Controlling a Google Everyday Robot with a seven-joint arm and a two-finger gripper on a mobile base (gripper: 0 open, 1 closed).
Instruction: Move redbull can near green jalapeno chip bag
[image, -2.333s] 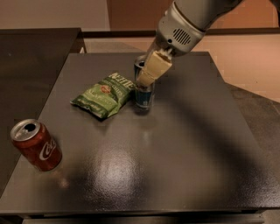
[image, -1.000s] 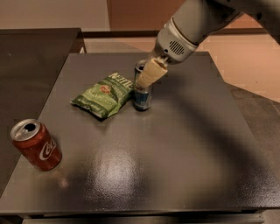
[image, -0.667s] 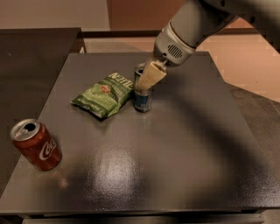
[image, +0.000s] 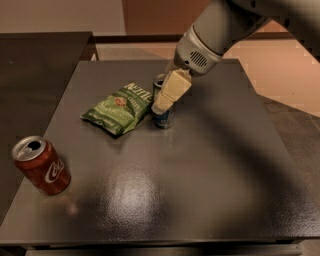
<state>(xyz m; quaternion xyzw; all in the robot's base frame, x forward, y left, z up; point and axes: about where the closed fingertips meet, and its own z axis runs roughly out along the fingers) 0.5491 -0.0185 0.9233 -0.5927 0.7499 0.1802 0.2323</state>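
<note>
The redbull can stands upright on the dark table, right beside the right edge of the green jalapeno chip bag, which lies flat. My gripper reaches down from the upper right and sits at the can's upper half, covering most of its top and front. Only the can's lower part and a bit of its rim show.
A red cola can stands near the table's front left corner. A second dark surface adjoins the table on the left. The floor lies beyond the table's right and far edges.
The arm has sunk slightly toward the table. The redbull can stays next to the chip bag. The bag and the cola can have not moved.
</note>
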